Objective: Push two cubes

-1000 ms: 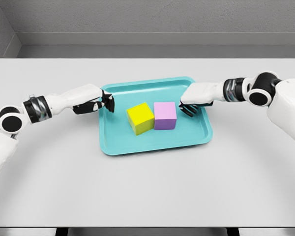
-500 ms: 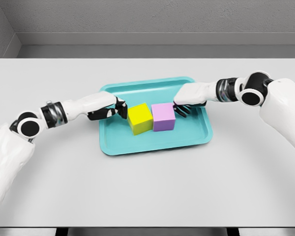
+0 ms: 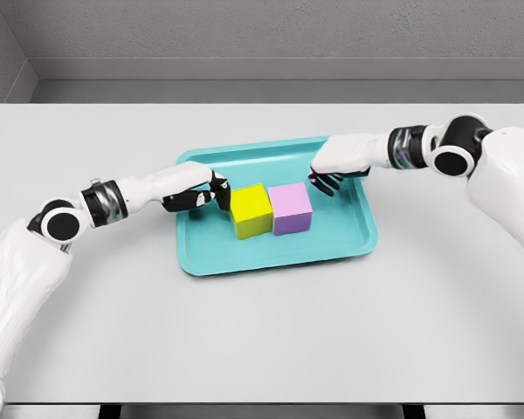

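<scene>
A yellow cube (image 3: 251,210) and a pink cube (image 3: 292,208) sit side by side, touching, in the middle of a teal tray (image 3: 349,242). My left hand (image 3: 211,195) reaches over the tray's left rim with curled fingers, its fingertips against the yellow cube's left face. My right hand (image 3: 325,179) hovers at the pink cube's upper right corner, fingers bent downward, a small gap from the cube. Neither hand holds anything.
The tray rests on a wide grey table (image 3: 262,340). A grey wall runs along the table's far edge.
My left hand moved right across the tray rim up to the yellow cube. My right hand came in to the pink cube, then lifted slightly away. The cubes stand slightly closer together.
</scene>
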You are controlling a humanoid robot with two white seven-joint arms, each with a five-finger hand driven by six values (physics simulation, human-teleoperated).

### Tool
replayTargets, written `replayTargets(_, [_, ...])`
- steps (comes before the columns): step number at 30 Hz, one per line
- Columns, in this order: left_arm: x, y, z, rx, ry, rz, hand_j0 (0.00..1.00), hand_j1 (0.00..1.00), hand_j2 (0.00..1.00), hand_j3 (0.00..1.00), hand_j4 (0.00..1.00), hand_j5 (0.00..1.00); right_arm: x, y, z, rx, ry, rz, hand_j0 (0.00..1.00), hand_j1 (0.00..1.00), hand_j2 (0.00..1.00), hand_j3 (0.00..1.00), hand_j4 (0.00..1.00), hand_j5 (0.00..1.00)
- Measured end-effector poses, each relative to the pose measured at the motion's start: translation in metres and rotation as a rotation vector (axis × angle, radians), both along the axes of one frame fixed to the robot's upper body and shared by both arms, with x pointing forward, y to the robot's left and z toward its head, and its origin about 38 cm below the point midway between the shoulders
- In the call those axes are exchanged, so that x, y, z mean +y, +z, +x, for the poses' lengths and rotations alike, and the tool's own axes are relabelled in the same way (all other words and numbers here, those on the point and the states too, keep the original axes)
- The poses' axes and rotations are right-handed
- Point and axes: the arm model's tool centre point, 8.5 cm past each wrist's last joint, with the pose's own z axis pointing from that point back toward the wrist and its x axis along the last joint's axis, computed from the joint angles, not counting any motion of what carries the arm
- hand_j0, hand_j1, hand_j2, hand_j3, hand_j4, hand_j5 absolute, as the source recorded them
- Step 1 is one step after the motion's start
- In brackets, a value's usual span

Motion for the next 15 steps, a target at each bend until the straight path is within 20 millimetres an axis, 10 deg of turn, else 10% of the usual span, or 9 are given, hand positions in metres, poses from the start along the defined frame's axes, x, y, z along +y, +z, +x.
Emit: replayTargets(15, [0.009, 0.006, -0.002, -0.030, -0.015, 0.049, 0.34, 0.34, 0.34, 0.34, 0.34, 0.34, 0.000, 0.023, -0.070, -0.094, 0.219, -0.064, 0.16, 0.16, 0.16, 0.16, 0.16, 0.16])
